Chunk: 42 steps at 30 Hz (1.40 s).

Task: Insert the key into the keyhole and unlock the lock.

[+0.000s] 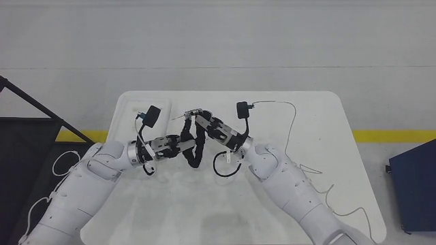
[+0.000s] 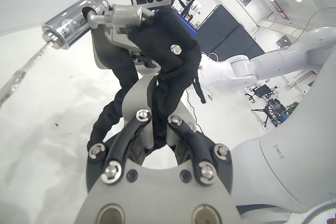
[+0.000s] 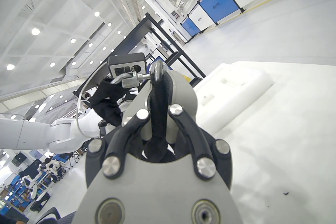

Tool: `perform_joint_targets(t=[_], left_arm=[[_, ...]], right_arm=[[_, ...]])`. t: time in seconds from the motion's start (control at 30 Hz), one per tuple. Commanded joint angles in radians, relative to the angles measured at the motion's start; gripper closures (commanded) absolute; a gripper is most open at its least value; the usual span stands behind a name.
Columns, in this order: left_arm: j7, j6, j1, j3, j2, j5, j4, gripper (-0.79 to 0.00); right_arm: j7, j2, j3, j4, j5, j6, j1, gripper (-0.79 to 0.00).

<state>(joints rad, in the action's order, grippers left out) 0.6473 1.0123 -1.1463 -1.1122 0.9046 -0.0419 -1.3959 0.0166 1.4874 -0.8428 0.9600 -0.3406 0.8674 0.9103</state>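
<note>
A chrome cylinder lock [image 2: 67, 25] with a key sticking out of its end hangs above the white table [image 1: 306, 197]. My right gripper [image 3: 157, 80] is shut on the black knit sleeve next to the lock. The same sleeve, near its end with a metal pin, is held by my left gripper [image 2: 131, 33], which is shut on it with bare fingers [image 2: 168, 51]. The metal pin is at a hole in the lock's side. In the top view both grippers meet over the table's middle, left [image 1: 184, 138] and right [image 1: 203, 118], with the lock [image 1: 195, 113] between them.
A white foam block [image 3: 236, 83] with cut-out recesses lies on the table beyond the grippers. A thin white cable [image 1: 293, 126] trails across the table's right half. A dark frame [image 1: 34, 105] stands off the table's left side.
</note>
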Motion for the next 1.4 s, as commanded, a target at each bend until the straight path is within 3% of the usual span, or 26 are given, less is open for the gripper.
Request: perform_joint_targets(t=[0.0, 0.27, 0.4, 0.6, 0.87, 1.07, 1.23, 1.37], left_arm=[[0.000, 0.000, -0.003, -0.009, -0.002, 0.003, -0.010, 0.000], [0.001, 0.000, -0.046, -0.064, -0.017, -0.013, -0.113, 0.000], [0.041, -0.016, -0.100, -0.087, -0.032, -0.103, -0.158, 0.000], [0.261, -0.397, -0.160, -0.143, -0.070, -0.281, -0.210, 0.000], [0.330, -0.477, -0.204, -0.185, -0.084, -0.216, -0.162, 0.000], [0.437, -0.708, -0.205, -0.148, -0.085, -0.237, -0.157, 0.000], [0.457, -0.797, -0.203, -0.110, -0.081, -0.218, -0.181, 0.000], [0.437, -0.820, -0.186, -0.061, -0.068, -0.218, -0.197, 0.000]], right_arm=[[0.000, -0.004, -0.013, 0.001, -0.005, 0.003, 0.006, 0.000], [-0.002, -0.026, -0.085, 0.028, -0.018, 0.010, 0.056, 0.000], [-0.034, -0.042, -0.136, 0.067, -0.037, -0.010, 0.106, 0.000], [-0.133, -0.076, -0.242, 0.237, -0.171, -0.076, 0.260, 0.000], [-0.142, -0.114, -0.350, 0.377, -0.227, -0.103, 0.471, 0.000], [-0.170, -0.127, -0.383, 0.438, -0.350, -0.159, 0.574, 0.000], [-0.208, -0.142, -0.436, 0.489, -0.428, -0.196, 0.655, 0.000], [-0.254, -0.144, -0.456, 0.476, -0.373, -0.163, 0.679, 0.000]])
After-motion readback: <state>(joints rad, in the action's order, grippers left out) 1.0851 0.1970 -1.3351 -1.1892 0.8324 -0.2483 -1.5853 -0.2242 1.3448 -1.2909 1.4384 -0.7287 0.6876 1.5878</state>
